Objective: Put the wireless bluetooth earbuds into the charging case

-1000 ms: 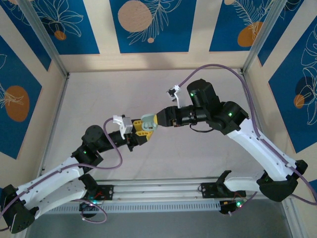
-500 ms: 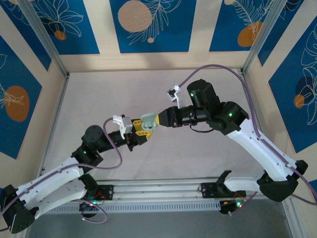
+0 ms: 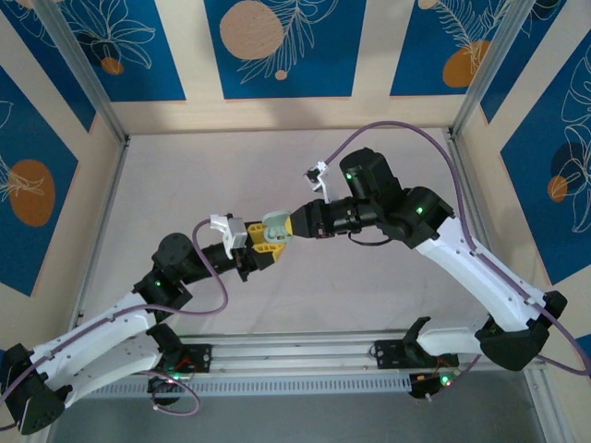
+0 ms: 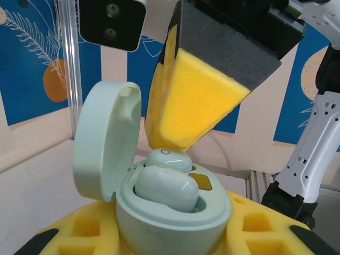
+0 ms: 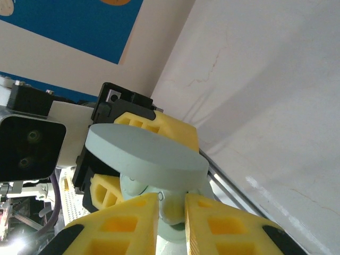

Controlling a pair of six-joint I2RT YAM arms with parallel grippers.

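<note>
The pale green charging case (image 3: 274,224) hangs above the table's middle, lid (image 4: 106,138) swung open, with my left gripper (image 3: 261,242) shut on its body (image 4: 175,226) between yellow pads (image 4: 79,228). One pale green earbud (image 4: 164,188) lies in the near socket. A second earbud (image 4: 167,159) sits at the far socket, directly under my right gripper (image 3: 291,226). In the right wrist view that gripper (image 5: 171,210) is shut on this earbud (image 5: 172,204), just below the lid (image 5: 146,154). Whether it is fully seated is hidden.
The white table surface (image 3: 231,175) lies below both arms. Aluminium posts (image 3: 83,78) and blue patterned wall panels (image 3: 277,46) ring it. A metal rail (image 3: 295,355) runs along the near edge between the arm bases.
My right gripper's jaws have closed on the earbud, and the right arm has edged slightly left toward the case. The left arm and case have stayed still.
</note>
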